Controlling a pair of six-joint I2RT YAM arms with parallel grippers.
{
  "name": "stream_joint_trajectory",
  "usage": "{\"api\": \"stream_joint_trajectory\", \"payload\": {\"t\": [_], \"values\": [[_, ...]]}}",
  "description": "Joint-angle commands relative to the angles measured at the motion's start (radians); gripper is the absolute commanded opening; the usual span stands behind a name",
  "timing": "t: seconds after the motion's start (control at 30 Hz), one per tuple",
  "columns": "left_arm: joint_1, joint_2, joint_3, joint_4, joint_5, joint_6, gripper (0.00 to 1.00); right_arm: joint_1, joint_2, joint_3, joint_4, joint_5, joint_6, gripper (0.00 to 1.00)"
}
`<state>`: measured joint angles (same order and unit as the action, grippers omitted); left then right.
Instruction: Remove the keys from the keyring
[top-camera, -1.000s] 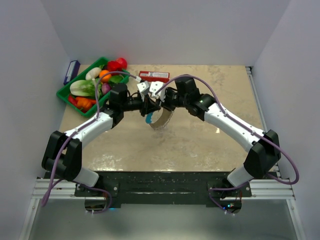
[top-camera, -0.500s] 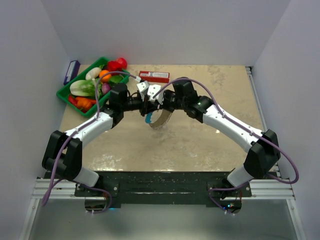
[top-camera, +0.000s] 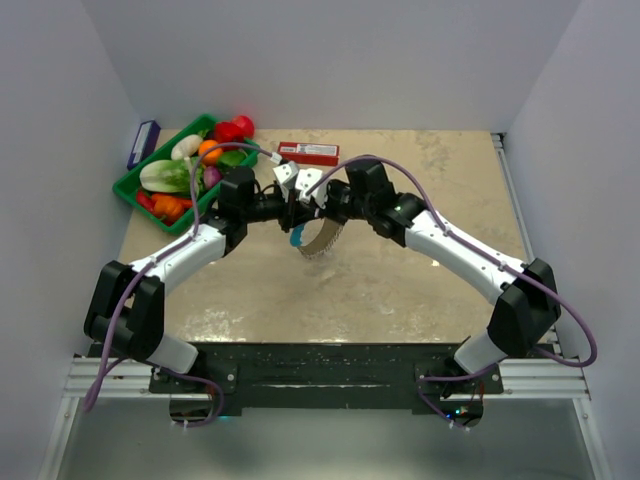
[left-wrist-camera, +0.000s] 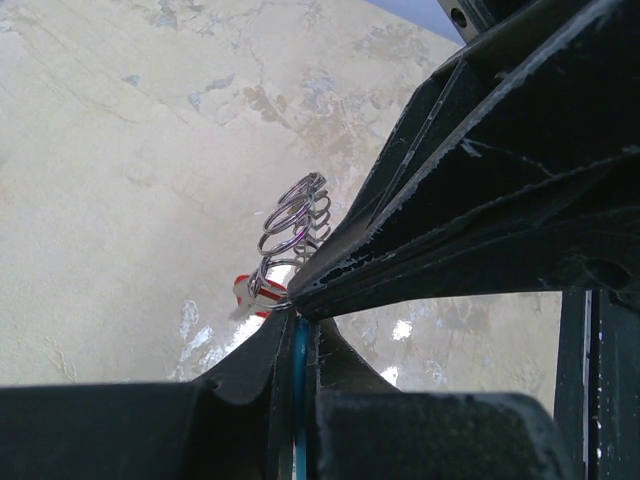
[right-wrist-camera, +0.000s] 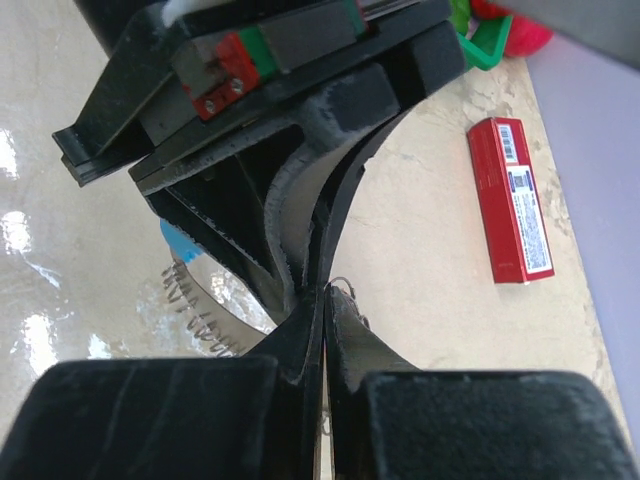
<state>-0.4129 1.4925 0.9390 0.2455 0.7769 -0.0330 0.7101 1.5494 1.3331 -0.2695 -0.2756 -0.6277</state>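
The keyring (top-camera: 318, 240) is a floppy band hanging above the table's middle, with a blue section (top-camera: 297, 238) and a fringe of silvery wire coils. My left gripper (top-camera: 295, 214) is shut on the blue section (left-wrist-camera: 297, 352). In the left wrist view, silvery rings (left-wrist-camera: 295, 215) and a small red and white piece (left-wrist-camera: 250, 290) stick out past my left gripper (left-wrist-camera: 297, 325). My right gripper (top-camera: 316, 208) meets it from the right. In the right wrist view my right gripper (right-wrist-camera: 327, 295) is shut, with a thin wire loop (right-wrist-camera: 345, 288) peeking out at the tips. The fringe (right-wrist-camera: 200, 312) hangs to its left.
A green tray (top-camera: 130, 185) of toy vegetables stands at the back left. A long red box (top-camera: 307, 152) lies behind the grippers and shows in the right wrist view (right-wrist-camera: 510, 200). A dark blue box (top-camera: 143, 143) leans at the left wall.
My right gripper has shut next to the left gripper and the keyring's top. The left arm and the hanging band have hardly moved.
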Motion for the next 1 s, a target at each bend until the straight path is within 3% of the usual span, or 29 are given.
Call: {"api": "stream_joint_trajectory", "payload": {"t": [0.0,0.37,0.6,0.8,0.9,0.97], "values": [[-0.003,-0.028,0.041,0.057,0.009,0.005,0.00,-0.041,-0.044,0.015,0.055,-0.036,0.068,0.00],[-0.003,-0.028,0.040,0.061,0.016,0.007,0.00,-0.184,-0.037,0.021,0.081,-0.318,0.230,0.00],[-0.003,-0.026,0.040,0.061,0.021,0.004,0.00,-0.189,-0.018,0.018,0.090,-0.338,0.258,0.00],[-0.003,-0.021,0.044,0.060,0.024,0.004,0.00,-0.186,-0.026,0.060,-0.008,-0.393,0.178,0.11],[-0.003,-0.018,0.047,0.060,0.030,0.001,0.00,-0.182,-0.032,0.043,-0.002,-0.340,0.157,0.15],[-0.003,-0.020,0.047,0.057,0.030,0.001,0.00,-0.172,-0.040,0.023,0.025,-0.304,0.143,0.23]]}}
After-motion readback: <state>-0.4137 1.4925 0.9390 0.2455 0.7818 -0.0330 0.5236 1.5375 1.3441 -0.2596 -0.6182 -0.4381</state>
